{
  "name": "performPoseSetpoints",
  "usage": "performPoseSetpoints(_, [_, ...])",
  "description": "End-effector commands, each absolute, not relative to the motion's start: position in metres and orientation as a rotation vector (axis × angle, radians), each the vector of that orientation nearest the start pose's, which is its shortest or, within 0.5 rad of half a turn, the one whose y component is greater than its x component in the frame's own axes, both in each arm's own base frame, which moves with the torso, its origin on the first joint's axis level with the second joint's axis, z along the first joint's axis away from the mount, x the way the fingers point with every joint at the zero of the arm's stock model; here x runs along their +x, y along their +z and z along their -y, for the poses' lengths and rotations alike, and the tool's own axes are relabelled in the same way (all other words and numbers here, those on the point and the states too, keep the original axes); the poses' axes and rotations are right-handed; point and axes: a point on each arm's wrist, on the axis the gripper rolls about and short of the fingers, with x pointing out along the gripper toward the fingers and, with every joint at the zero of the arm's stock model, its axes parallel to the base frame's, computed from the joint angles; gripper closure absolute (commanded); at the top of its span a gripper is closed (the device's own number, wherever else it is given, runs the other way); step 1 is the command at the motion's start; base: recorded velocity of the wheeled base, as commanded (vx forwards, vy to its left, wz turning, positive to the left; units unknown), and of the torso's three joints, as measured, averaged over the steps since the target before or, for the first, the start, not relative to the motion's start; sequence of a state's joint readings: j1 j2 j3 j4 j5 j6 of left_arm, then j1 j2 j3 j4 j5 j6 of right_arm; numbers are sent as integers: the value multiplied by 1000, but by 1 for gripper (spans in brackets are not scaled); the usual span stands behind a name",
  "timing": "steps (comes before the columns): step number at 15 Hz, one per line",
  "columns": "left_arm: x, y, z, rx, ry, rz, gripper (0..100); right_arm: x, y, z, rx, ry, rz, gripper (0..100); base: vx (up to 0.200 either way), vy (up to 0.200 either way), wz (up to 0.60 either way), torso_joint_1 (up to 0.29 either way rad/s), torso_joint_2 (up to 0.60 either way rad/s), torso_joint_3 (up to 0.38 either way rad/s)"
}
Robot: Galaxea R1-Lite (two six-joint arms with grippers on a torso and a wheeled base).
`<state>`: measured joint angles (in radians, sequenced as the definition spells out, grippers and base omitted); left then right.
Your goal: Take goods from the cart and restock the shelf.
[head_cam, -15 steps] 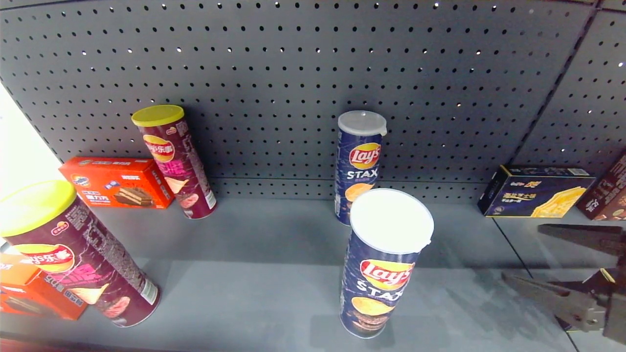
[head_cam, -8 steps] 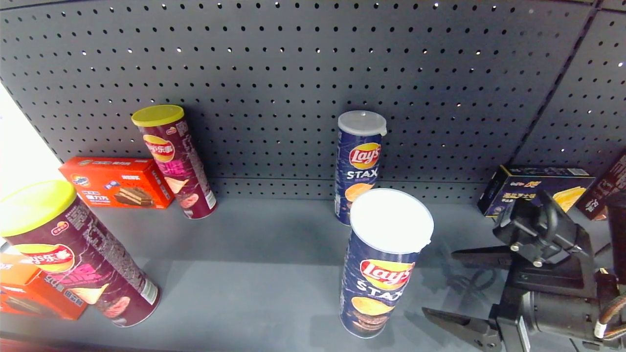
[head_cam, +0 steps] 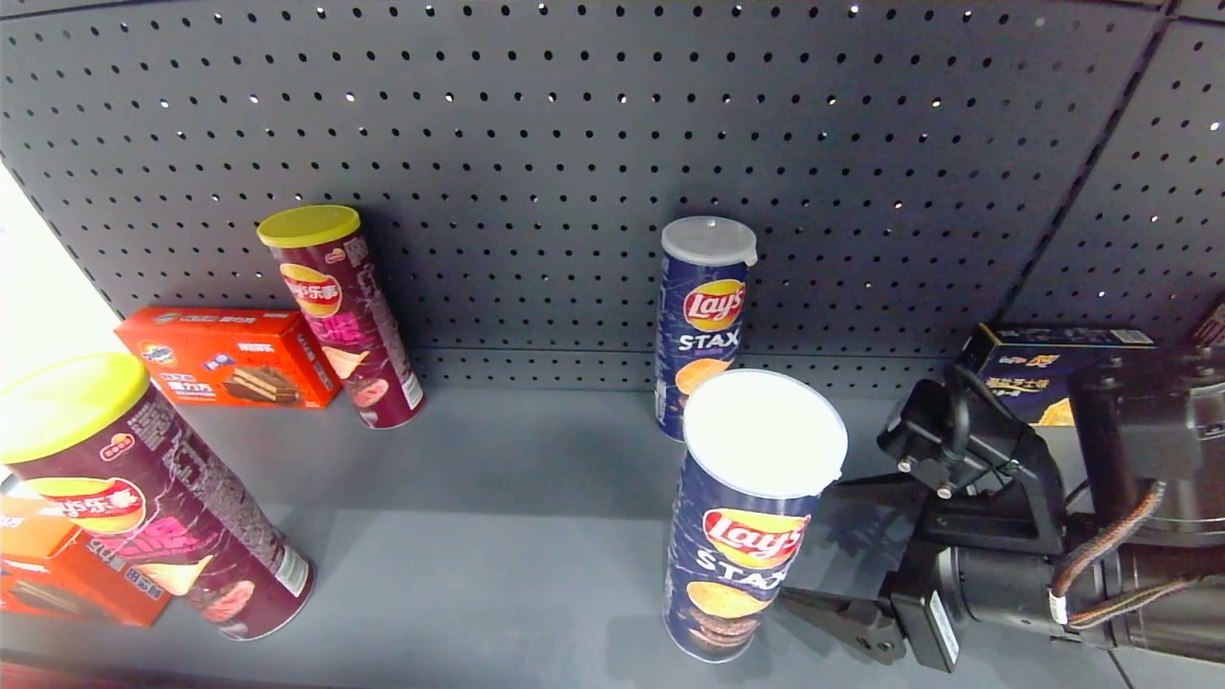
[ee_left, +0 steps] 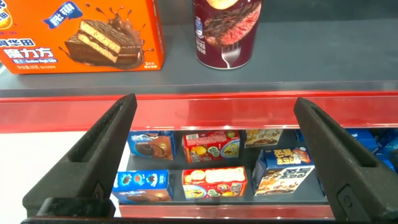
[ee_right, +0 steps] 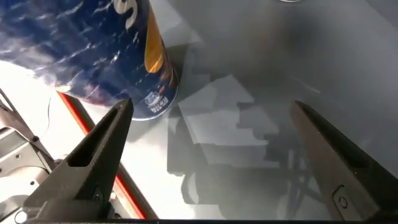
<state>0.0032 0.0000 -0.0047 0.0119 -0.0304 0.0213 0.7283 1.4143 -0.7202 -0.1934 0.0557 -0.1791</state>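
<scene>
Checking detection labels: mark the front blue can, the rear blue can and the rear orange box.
front blue can (head_cam: 742,545), head view, on the logo on its side.
rear blue can (head_cam: 705,325), head view, on its side label.
rear orange box (head_cam: 230,368), head view, on its front face.

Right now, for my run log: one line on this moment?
right claw: open, beside front blue can | can: upright on shelf | left claw: open

This was a shop. A grey metal shelf ran across the lower part of the picture. Above it rose a dark back wall full of little holes. Blue chip cans stood in the middle and purple chip cans on the left, by an orange cake box. Under the shelf's red edge, more snack boxes sat in rows.
</scene>
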Motion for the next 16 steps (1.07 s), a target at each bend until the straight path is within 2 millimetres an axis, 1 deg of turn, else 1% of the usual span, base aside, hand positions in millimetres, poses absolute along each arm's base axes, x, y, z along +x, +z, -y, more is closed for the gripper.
performPoseSetpoints(1, [-23, 75, 1, 21, -28, -7, 0, 170, 190, -154, -342, 812, -431, 0, 0, 0, 0, 0, 0, 0])
performPoseSetpoints(4, [-23, 75, 1, 21, -28, -7, 0, 170, 191, -153, -339, 808, -426, 0, 0, 0, 0, 0, 0, 0])
performPoseSetpoints(6, [-23, 76, 1, 20, -26, -6, 0, 171, 198, -145, -318, 776, -390, 0, 0, 0, 0, 0, 0, 0])
performPoseSetpoints(8, [-23, 76, 1, 20, -26, -6, 0, 168, 230, -114, -250, 653, -241, 0, 0, 0, 0, 0, 0, 0])
performPoseSetpoints(9, [-23, 76, 1, 20, -26, -6, 0, 156, 253, -87, -214, 541, -136, 0, 0, 0, 0, 0, 0, 0])
performPoseSetpoints(10, [-23, 76, 1, 20, -26, -6, 0, 136, 270, -61, -187, 430, -39, 0, 0, 0, 0, 0, 0, 0])
performPoseSetpoints(11, [-23, 76, 1, 20, -26, -7, 0, 118, 279, -46, -172, 365, 27, 0, 0, 0, 0, 0, 0, 0])
performPoseSetpoints(12, [-23, 75, 1, 20, -26, -7, 0, 81, 282, -23, -159, 244, 121, 0, 0, 0, 0, 0, 0, 0])
performPoseSetpoints(13, [-23, 75, 1, 20, -28, -7, 0, 54, 274, -11, -156, 174, 173, 0, 0, 0, 0, 0, 0, 0])
performPoseSetpoints(14, [-23, 75, 1, 20, -28, -7, 0, 40, 265, -7, -157, 144, 185, 0, 0, 0, 0, 0, 0, 0])
performPoseSetpoints(15, [-23, 75, 1, 20, -28, -7, 0, 20, 249, -3, -158, 114, 191, 0, 0, 0, 0, 0, 0, 0])
performPoseSetpoints(16, [-23, 75, 1, 20, -28, -7, 0, -1, 217, 1, -163, 102, 157, 0, 0, 0, 0, 0, 0, 0])
